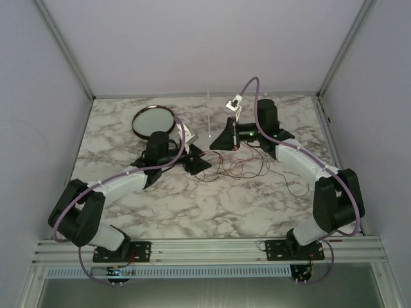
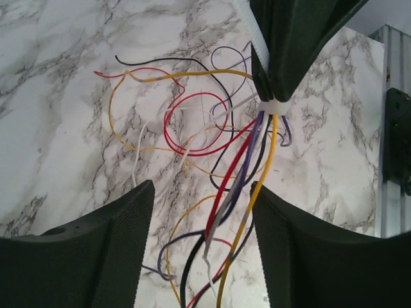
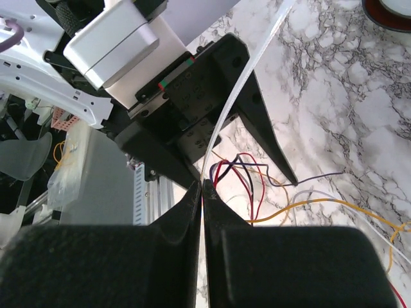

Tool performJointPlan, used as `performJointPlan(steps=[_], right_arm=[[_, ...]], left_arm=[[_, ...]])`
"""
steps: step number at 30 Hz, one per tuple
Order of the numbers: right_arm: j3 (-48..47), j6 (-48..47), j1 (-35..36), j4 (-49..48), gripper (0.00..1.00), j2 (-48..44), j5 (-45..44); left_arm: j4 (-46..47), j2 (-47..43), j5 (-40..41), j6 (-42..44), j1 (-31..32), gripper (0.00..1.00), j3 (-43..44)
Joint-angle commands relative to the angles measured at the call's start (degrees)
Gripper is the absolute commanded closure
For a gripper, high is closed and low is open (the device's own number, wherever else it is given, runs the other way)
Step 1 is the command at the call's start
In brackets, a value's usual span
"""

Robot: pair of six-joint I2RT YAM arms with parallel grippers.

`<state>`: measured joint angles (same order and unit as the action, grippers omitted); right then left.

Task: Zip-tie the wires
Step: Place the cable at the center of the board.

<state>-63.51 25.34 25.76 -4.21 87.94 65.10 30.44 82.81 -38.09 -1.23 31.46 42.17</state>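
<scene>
The wires are thin red, black, yellow, purple and white strands lying tangled on the marble table. They also show in the top view. A white zip tie is looped round their gathered part. My right gripper is shut on the zip tie's clear strap, which rises upward. In the left wrist view the right gripper sits just above the loop. My left gripper is open, with the bundle passing between its jaws. It sits just left of the right gripper.
A round dark-rimmed dish stands at the back left, behind the left arm. Loose wire ends spread to the right toward the right arm. An aluminium rail runs along the near edge, and white walls enclose the table.
</scene>
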Motion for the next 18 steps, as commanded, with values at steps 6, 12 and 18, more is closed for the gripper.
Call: performJointPlan(steps=[6, 12, 18], right_arm=[[-2.4, 0.9, -2.2, -1.8, 1.00, -1.6, -2.4], [-3.2, 0.4, -1.6, -1.4, 1.00, 0.7, -9.7], [-5.0, -1.3, 4.4, -2.1, 1.00, 7.6, -21.4]], left_arm=[[-3.4, 1.5, 0.2, 3.9, 0.3, 0.87, 5.5], [-19.7, 0.2, 3.4, 1.1, 0.2, 1.00, 10.7], [-31.1, 1.4, 5.1, -7.5, 0.1, 1.00, 12.1]])
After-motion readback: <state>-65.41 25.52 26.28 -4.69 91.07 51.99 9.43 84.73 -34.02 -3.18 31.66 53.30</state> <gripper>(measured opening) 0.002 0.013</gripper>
